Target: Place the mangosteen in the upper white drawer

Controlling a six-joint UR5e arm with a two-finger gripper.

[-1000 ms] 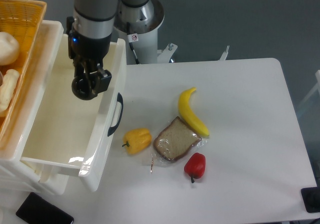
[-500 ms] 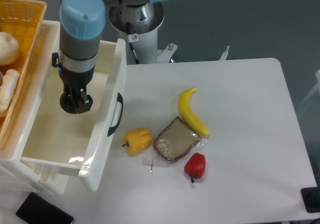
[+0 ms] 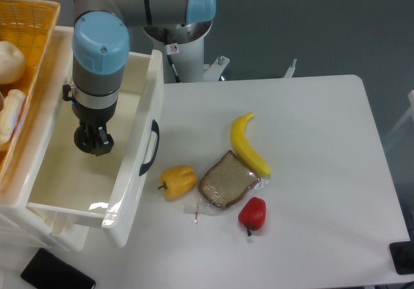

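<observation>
One arm, gripper (image 3: 94,144) pointing straight down inside the upper white drawer (image 3: 132,179), which is pulled out over the left edge of the white table (image 3: 323,172). Gripper sits near the drawer's middle, apart from the front panel with its dark handle (image 3: 150,148). From above the fingertips show below the wrist, at a dark round object: can't tell if they're wide or narrow, or whether they still grip it. Mangosteen is visible; dark round object at the tip of the tool is it. Orange wicker basket (image 3: 26,56) is on top at left, touching the drawer's rear side, pale items in it. On the table: yellow pepper (image 3: 178,180) just beside the drawer front, bread slice in wrap (image 3: 228,180), banana (image 3: 248,143) touching the bread, red pepper (image 3: 252,214) below it. Right half of the table is open surface. Black phone (image 3: 57,273) at bottom left. Grey floor beyond the far edge
</observation>
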